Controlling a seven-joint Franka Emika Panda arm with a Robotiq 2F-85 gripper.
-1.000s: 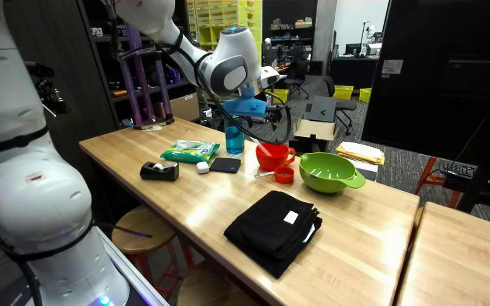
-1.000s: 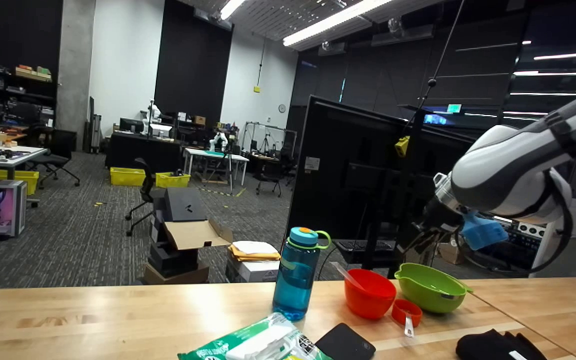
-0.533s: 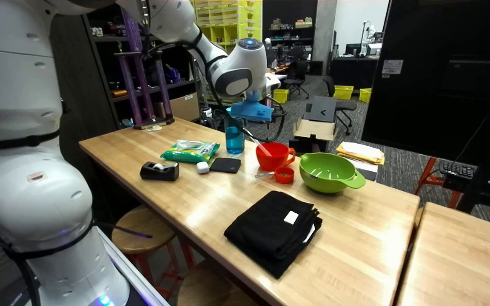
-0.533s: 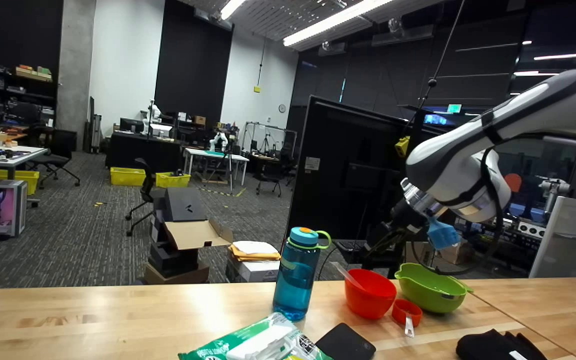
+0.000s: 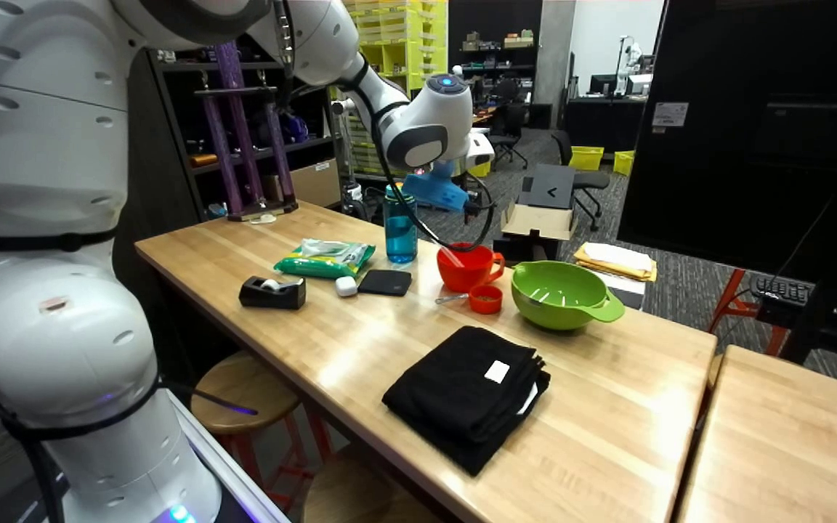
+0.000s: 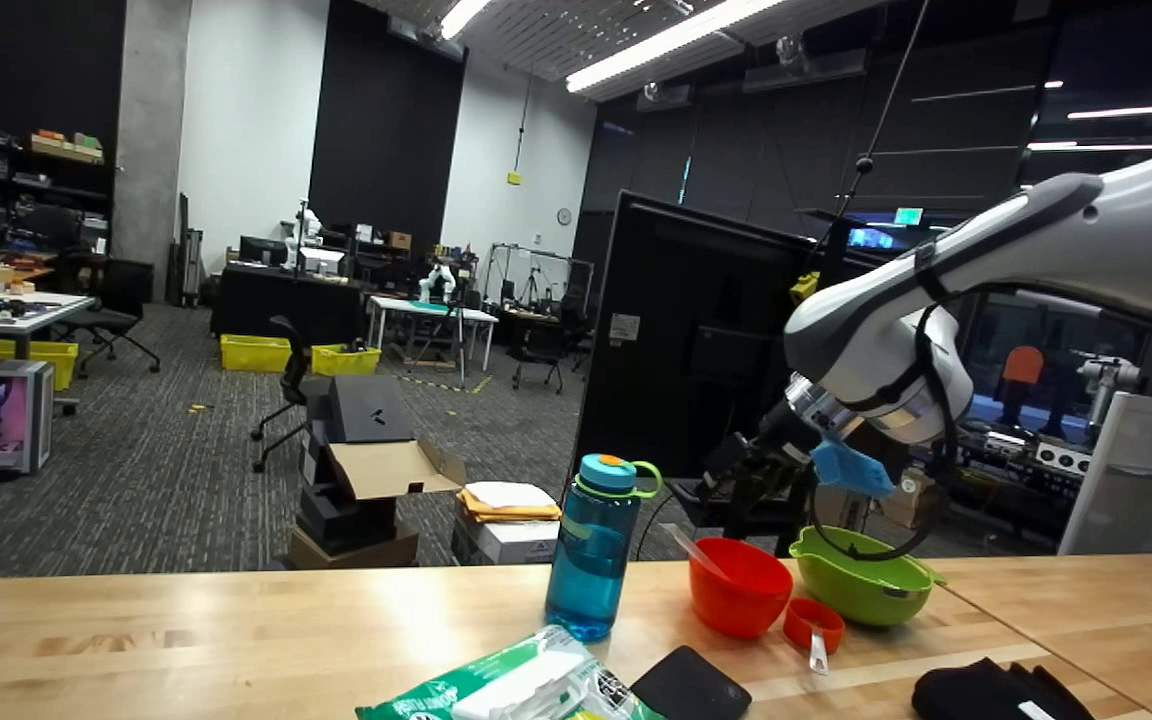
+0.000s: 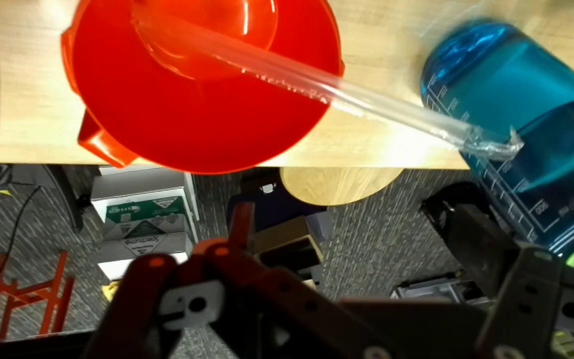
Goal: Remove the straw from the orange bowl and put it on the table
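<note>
The orange-red bowl with a side handle stands on the pale wood table; it also shows in an exterior view. A clear straw leans in it, its upper end over the rim; it also shows in an exterior view. In the wrist view, the straw runs from inside the bowl to in front of the blue bottle. My gripper is open, fingers wide apart with nothing between them. It is above and behind the bowl, apart from the straw. Its fingertips are hard to see in both exterior views.
A blue bottle stands beside the bowl, close to the straw's end. A green colander, a small red cup, folded black cloth, a wipes pack, a black wallet-like item and a tape dispenser lie around.
My gripper has moved sideways, from above the green colander towards the bowl and bottle in an exterior view. The bowl and straw have not moved.
</note>
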